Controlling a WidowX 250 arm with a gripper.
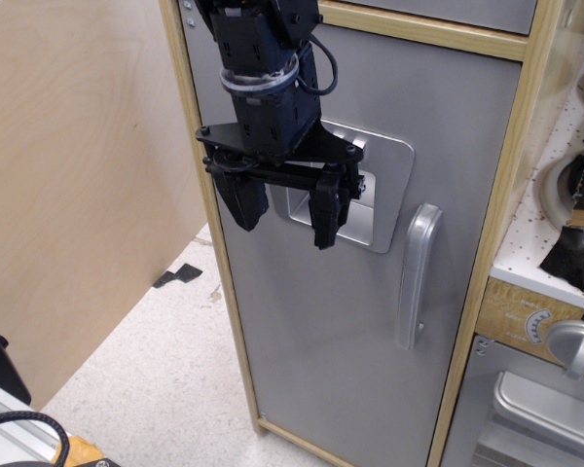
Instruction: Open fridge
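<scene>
Observation.image: tool (284, 216) empty, fingers spread before closed fridge (341, 321) dispenser panel (382, 199).

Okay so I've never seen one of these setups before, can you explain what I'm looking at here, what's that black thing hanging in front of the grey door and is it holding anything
The black thing is the end of a robot arm, coming down from the top of the picture. At its tip is the gripper, a claw with two fingers that work like a thumb and forefinger. They stand apart, and nothing is between them, so it holds nothing.

There is only one picture, taken from a camera off to the side, looking slightly down at the scene.

Behind the claw is a toy fridge: a light-wood frame with a matte grey door. The silver plate on the door is a pretend dispenser panel, partly hidden by the claw. To its right is the curved silver handle, which the claw has not reached. The door looks shut.

At lower right is a smaller grey oven door with a round silver knob.
</scene>
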